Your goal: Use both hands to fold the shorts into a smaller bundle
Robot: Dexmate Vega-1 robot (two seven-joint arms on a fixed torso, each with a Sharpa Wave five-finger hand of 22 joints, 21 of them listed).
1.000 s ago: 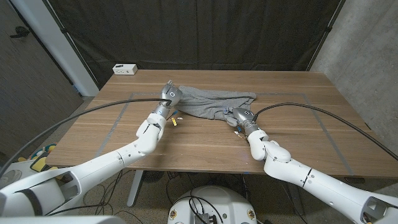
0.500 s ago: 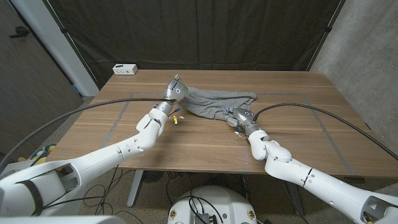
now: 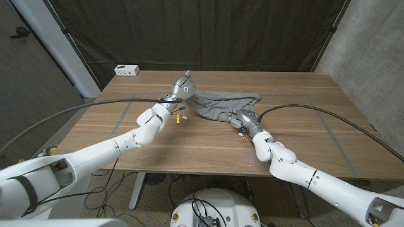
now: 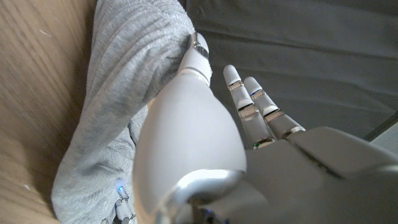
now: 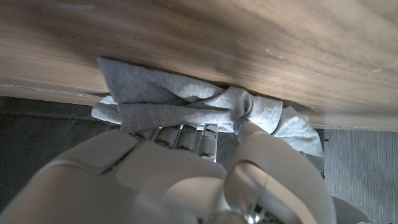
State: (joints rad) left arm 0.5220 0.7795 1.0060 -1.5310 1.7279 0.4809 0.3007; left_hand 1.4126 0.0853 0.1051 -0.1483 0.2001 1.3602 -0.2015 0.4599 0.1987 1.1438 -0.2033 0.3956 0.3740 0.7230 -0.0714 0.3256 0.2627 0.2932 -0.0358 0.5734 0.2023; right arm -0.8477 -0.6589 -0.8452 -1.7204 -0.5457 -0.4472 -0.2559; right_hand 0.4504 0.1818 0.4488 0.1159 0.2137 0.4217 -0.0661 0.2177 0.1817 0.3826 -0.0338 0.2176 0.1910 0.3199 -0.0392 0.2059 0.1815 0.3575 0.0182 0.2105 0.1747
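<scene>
- My right hand [image 3: 243, 119], nearest me, has its fingers part open on a bunched near edge of the soft grey jersey shorts [image 3: 224, 104]; the right wrist view shows cloth gathered around the fingers.
- My left hand [image 3: 180, 89] lifts the shorts' left end, thumb against the fabric, other fingers straight (whether it truly pinches, I cannot tell).
- The shorts lie mid-table on the wooden table [image 3: 303, 139], still mostly spread; I judge the fold barely begun.
- Waistband and leg openings are hard to make out.
</scene>
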